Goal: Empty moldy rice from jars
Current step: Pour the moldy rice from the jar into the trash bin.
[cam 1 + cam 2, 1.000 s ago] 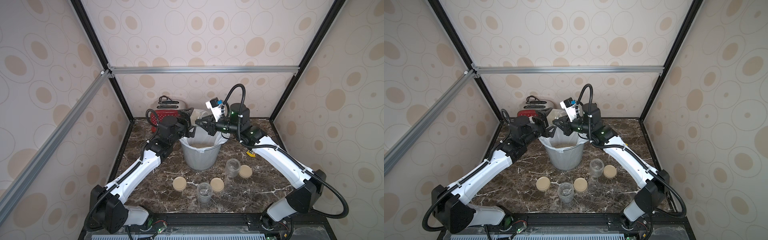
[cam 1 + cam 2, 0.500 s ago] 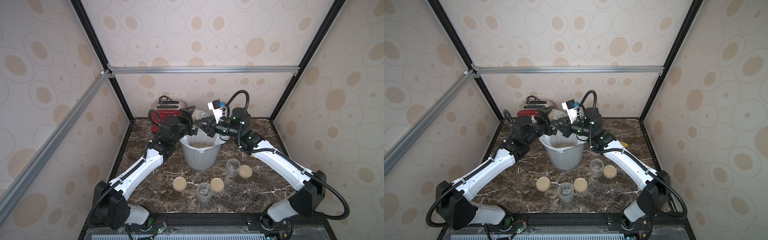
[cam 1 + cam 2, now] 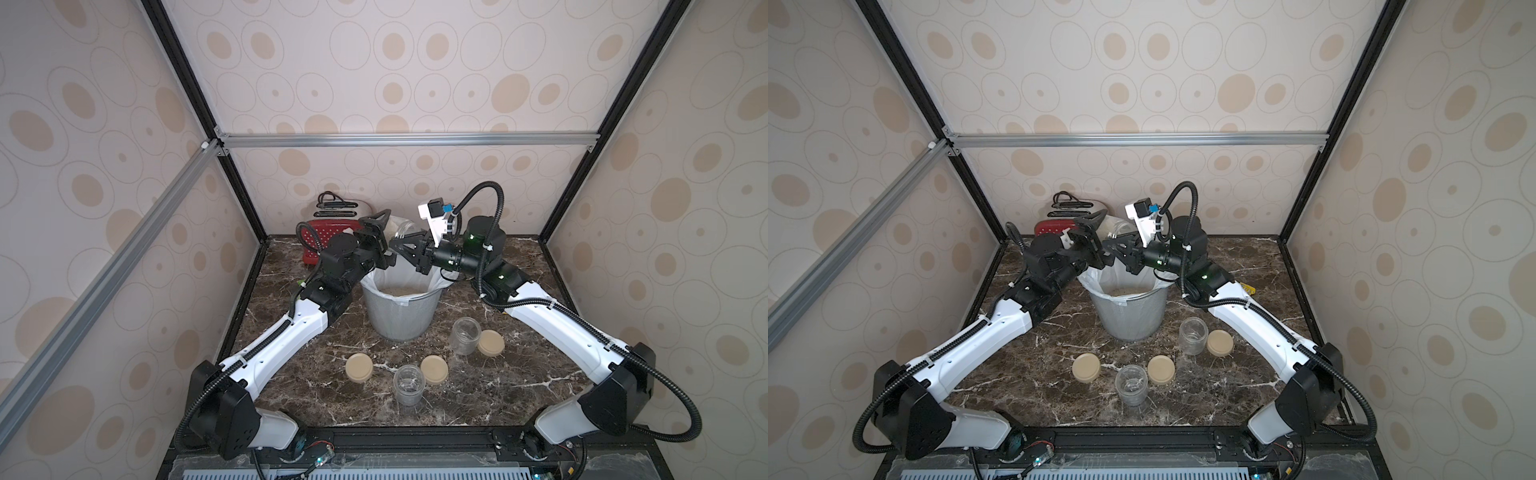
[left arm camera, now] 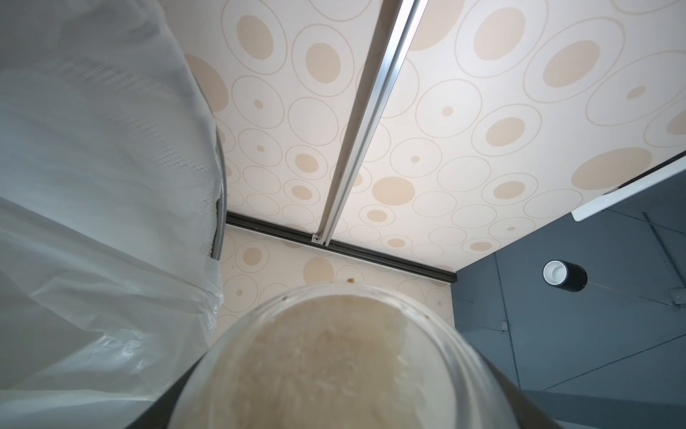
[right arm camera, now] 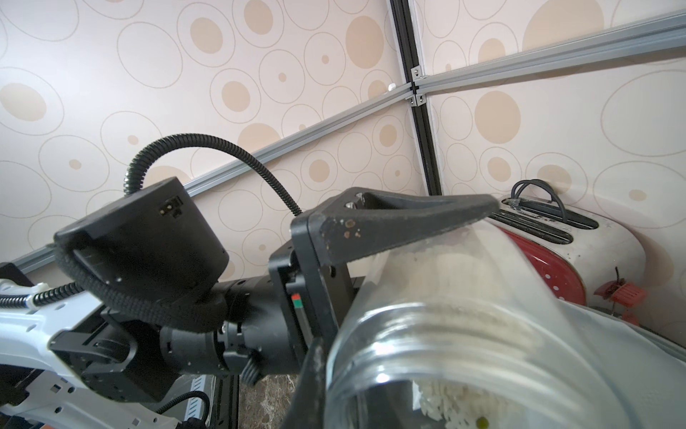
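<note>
while the right gripper (image 3: pixel 397 246), pinched nearly shut, has edged closer over the lined bin (image 3: pixel 399 311), the left gripper (image 3: pixel 388 235) clamps a tilted jar (image 5: pixel 464 297) there, moldy rice (image 4: pixel 334 364) packed inside, so this last jar likely needs a nudge to empty.

Left arm (image 3: pixel 282 336), right arm (image 3: pixel 561 328) high, inward; left jaws gripping, right jaws together.

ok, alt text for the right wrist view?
The left gripper clamps a tilted clear glass jar, its open mouth toward the camera, with off-white rice grains inside. Behind it stands a red and white toaster against beige circle-patterned walls.
</note>
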`<act>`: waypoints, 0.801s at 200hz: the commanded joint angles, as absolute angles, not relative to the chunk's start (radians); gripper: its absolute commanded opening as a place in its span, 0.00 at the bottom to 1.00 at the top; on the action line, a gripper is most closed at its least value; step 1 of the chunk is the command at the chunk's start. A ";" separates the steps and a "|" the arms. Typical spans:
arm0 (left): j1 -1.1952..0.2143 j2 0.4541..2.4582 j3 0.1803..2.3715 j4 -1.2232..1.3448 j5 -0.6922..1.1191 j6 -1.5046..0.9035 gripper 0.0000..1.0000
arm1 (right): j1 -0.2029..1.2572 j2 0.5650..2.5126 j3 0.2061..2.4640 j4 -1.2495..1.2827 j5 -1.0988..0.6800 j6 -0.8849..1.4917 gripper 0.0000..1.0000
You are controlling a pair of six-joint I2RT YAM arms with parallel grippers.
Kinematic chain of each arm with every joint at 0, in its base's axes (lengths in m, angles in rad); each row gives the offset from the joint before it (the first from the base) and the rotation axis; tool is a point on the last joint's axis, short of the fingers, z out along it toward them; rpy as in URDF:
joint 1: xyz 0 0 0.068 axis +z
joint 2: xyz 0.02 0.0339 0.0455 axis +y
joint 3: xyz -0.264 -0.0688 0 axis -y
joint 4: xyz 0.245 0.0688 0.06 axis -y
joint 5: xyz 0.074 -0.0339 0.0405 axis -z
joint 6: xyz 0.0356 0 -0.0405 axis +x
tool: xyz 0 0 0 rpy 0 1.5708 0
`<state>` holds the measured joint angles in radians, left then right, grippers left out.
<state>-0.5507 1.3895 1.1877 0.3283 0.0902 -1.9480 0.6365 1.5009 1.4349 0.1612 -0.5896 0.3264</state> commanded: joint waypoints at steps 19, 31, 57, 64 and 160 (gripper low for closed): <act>-0.561 1.361 1.192 0.454 0.035 -1.897 0.48 | 0.652 1.427 1.406 0.139 -0.541 0.345 0.20; -0.559 1.355 1.190 0.446 0.026 -1.879 0.47 | 0.653 1.407 1.387 0.123 -0.510 0.335 0.36; -0.559 1.351 1.196 0.433 0.014 -1.844 0.47 | 0.653 1.360 1.359 0.063 -0.428 0.301 0.58; -0.559 1.351 1.198 0.431 0.012 -1.835 0.47 | 0.651 1.347 1.355 0.038 -0.397 0.287 0.60; -0.559 1.355 1.278 0.290 -0.010 -1.573 0.47 | 0.644 1.088 1.213 -0.189 0.012 0.243 0.65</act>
<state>-0.5575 1.3891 1.1767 0.2832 0.0097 -1.6978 0.6468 1.1629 1.2640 -0.1211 -0.1493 0.2470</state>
